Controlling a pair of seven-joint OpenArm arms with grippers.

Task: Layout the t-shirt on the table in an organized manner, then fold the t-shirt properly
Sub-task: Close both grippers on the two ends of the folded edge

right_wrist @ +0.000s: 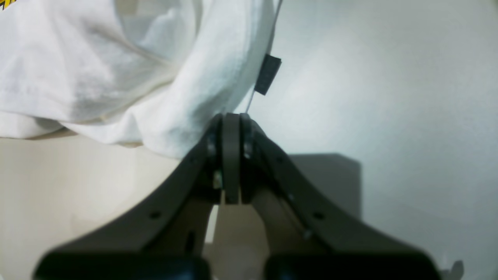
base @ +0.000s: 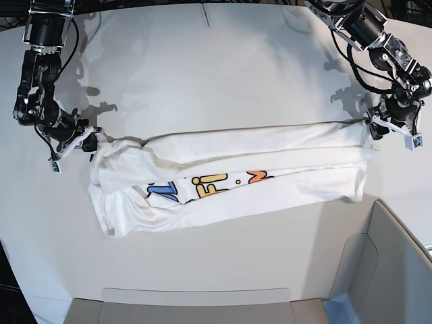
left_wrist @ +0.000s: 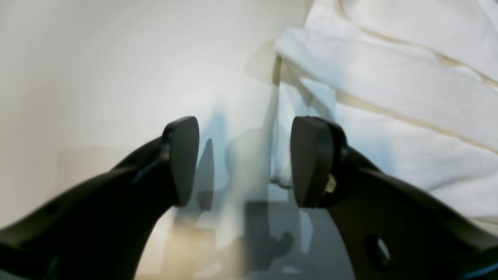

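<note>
The white t-shirt (base: pixel 229 179) lies stretched in a long, creased band across the table (base: pixel 216 67), its blue, yellow and orange print facing up. At the band's left end in the base view, my right gripper (base: pixel 86 140) is shut on the cloth. The right wrist view shows those jaws (right_wrist: pixel 232 121) pressed together on the t-shirt (right_wrist: pixel 116 77) edge, just below its black neck label (right_wrist: pixel 268 74). My left gripper (base: pixel 375 125) is at the band's other end and stands open. In the left wrist view its fingers (left_wrist: pixel 184 159) are wide apart, with a t-shirt (left_wrist: pixel 389 77) edge beside the right pad.
A grey-white plastic bin (base: pixel 388 270) stands at the front right corner, close to the shirt's lower right end. A shallow tray-like ledge (base: pixel 196 300) runs along the table's front edge. Both arms' cables hang near the back corners.
</note>
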